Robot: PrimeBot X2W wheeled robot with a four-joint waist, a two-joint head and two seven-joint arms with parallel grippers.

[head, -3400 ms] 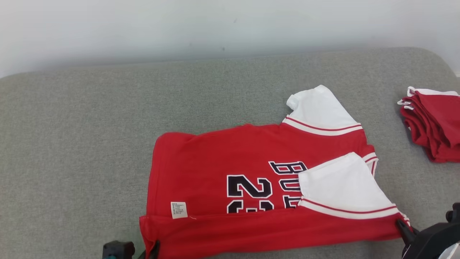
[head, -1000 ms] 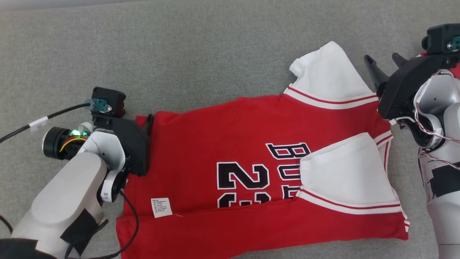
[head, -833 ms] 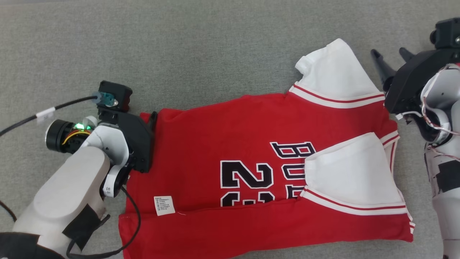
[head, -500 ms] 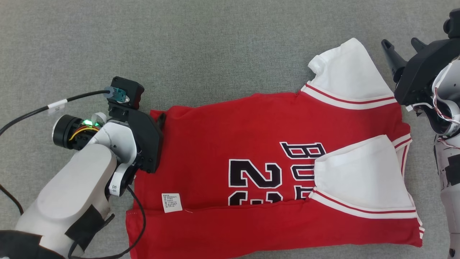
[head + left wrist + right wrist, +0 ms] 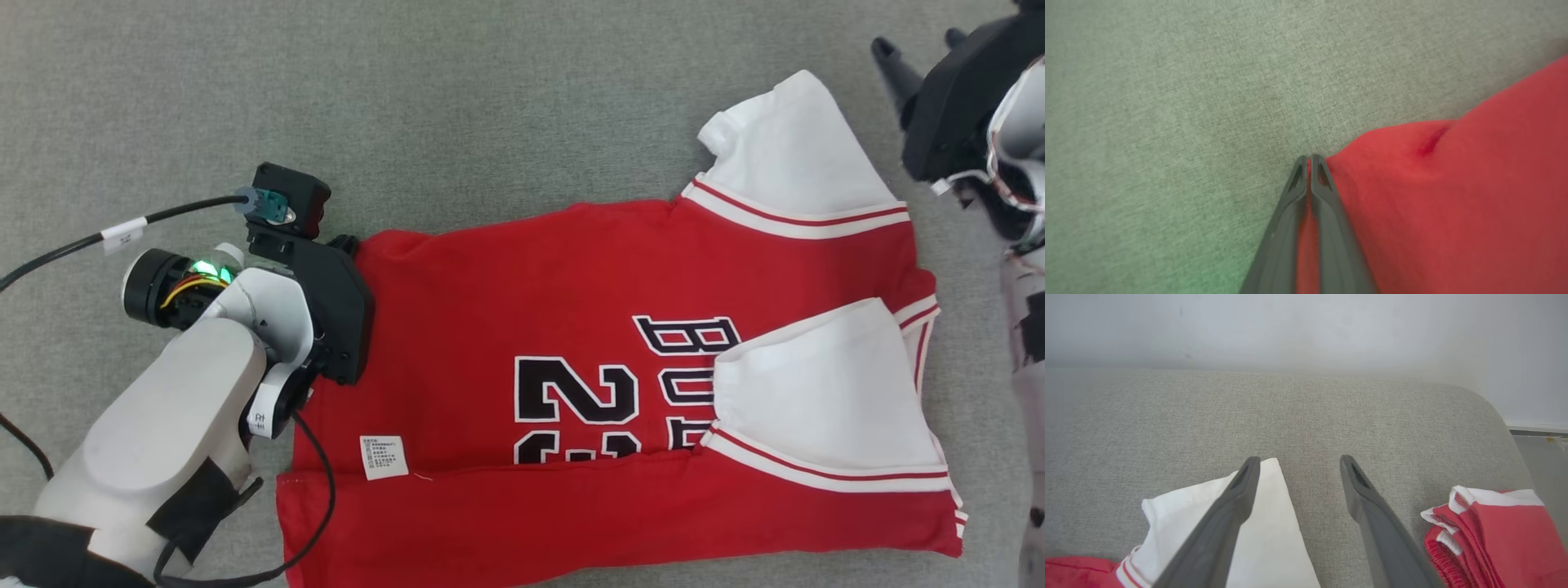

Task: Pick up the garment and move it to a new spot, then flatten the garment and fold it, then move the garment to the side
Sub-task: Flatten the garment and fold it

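The garment [image 5: 571,327] is a red jersey with white sleeves and black lettering, lying partly folded on the grey cushion [image 5: 457,106]. Its near long edge is turned over the body, and one white sleeve [image 5: 808,392] lies folded across the chest. My left gripper [image 5: 347,242] is at the garment's far left corner. In the left wrist view this gripper [image 5: 1309,157] is shut, with red cloth [image 5: 1433,204] pinched between its fingers. My right gripper [image 5: 914,38] hovers open by the far white sleeve [image 5: 784,139]. From the right wrist, its [image 5: 1300,458] left finger hangs over that sleeve [image 5: 1286,539].
A pile of folded red and white garments [image 5: 1494,535] lies on the cushion to the right of my right gripper. A pale wall [image 5: 1306,326] rises behind the cushion, whose rounded corner [image 5: 1490,408] is at the far right. A black cable [image 5: 73,245] trails from my left wrist.
My left gripper has closed on the garment's far left corner. The head camera has tilted further down, shifting the whole picture; the right gripper has opened near the far sleeve.
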